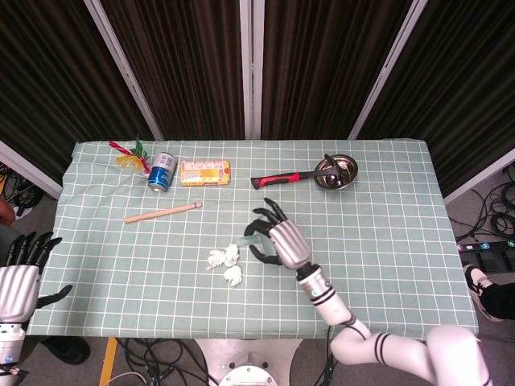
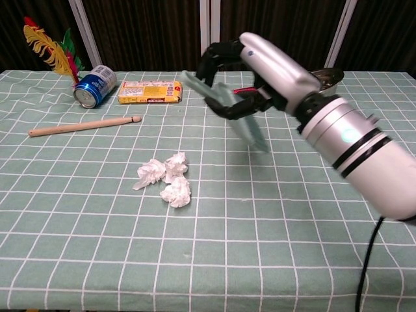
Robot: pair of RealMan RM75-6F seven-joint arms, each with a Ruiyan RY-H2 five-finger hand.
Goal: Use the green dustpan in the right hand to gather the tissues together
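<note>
With the tissues (image 2: 166, 179) as the reference point, the left hand (image 1: 18, 277) sits far to their left, off the table edge (image 1: 48, 265), fingers apart and holding nothing. The three crumpled tissues lie touching one another in a tight cluster on the checked cloth, so the gathering appears essentially done. A wooden stick (image 2: 84, 125) and a blue can (image 2: 95, 85) lie beyond them to the left, well apart. To the right of the tissues and raised clear of the cloth, the right hand (image 2: 257, 68) grips the green dustpan (image 2: 229, 109) by its handle, blade tilted downward. Risk: a low return sweep from this side could catch the cluster edge and scatter it; a slack grip on the handle could let the pan rotate or drop.
</note>
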